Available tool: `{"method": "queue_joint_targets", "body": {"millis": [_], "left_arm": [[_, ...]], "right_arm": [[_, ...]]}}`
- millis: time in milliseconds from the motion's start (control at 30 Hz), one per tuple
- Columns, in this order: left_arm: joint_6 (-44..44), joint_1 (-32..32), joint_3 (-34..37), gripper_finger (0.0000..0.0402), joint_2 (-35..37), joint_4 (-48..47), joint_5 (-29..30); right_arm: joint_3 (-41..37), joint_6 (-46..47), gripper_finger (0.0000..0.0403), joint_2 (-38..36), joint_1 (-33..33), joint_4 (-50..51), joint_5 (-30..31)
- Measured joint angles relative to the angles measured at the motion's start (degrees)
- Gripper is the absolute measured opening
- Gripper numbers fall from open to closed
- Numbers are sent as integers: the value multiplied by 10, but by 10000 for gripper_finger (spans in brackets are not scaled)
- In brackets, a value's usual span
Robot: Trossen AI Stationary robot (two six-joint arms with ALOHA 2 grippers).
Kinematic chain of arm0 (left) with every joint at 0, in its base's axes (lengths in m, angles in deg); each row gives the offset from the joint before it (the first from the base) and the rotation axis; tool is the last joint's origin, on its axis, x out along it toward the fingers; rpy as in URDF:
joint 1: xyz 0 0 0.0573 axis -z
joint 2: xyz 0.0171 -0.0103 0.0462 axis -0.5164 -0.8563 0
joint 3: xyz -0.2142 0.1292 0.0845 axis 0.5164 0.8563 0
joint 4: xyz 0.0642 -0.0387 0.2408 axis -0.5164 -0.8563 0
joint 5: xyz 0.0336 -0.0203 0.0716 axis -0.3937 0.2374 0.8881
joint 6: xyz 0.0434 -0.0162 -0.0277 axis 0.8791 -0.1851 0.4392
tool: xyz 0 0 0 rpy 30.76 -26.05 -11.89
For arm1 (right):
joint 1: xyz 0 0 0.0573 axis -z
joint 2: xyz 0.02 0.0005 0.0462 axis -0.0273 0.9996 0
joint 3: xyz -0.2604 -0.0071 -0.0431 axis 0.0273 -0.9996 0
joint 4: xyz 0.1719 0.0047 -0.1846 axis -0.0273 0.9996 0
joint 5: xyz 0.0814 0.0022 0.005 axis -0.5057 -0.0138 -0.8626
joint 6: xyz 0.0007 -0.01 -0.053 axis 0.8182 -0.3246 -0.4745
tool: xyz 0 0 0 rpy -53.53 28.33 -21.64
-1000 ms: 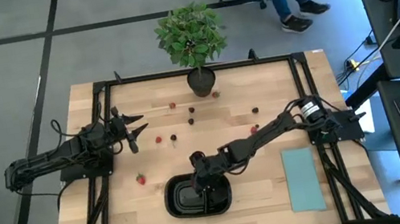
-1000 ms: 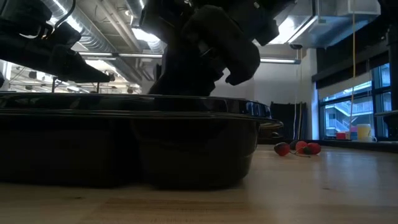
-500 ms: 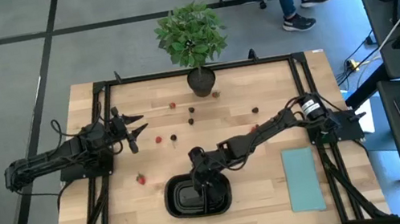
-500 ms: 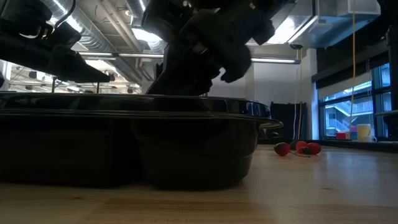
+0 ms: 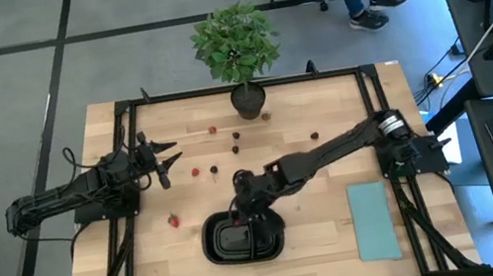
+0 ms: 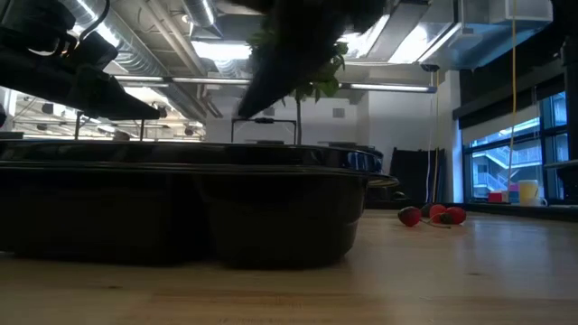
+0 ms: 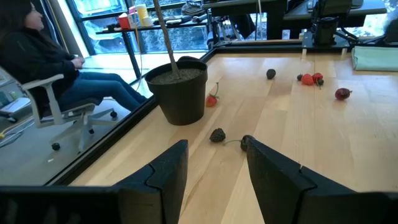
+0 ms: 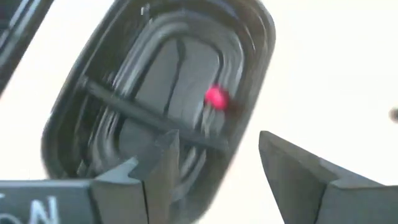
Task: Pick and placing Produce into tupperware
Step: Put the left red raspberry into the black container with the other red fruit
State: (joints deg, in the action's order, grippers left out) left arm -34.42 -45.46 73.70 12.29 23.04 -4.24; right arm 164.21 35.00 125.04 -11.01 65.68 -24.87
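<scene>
Where it lies in the black tupperware, one berry glows red.

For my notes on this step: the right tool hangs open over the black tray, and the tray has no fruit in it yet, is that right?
Not quite. The right tool does hang open over the black tray, but the tray is not without fruit: the right wrist view shows one red fruit in it, and the high view shows it too.
</scene>
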Motion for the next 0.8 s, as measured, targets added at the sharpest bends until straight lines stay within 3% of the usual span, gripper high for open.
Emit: {"method": "queue_joint_targets", "body": {"millis": [167, 300, 567, 800], "left_arm": [[-7, 0, 0, 159, 0, -1, -5], [-19, 0, 0, 159, 0, -1, -6], [-20, 0, 0, 159, 0, -1, -6], [-50, 0, 0, 165, 0, 0, -6]], "right_arm": [[-55, 34, 223, -106, 8, 30, 0], [-153, 69, 223, -216, 23, -11, 4], [-432, 172, 223, -409, 33, -196, 68], [-592, 249, 223, -464, 33, -338, 72]]}}
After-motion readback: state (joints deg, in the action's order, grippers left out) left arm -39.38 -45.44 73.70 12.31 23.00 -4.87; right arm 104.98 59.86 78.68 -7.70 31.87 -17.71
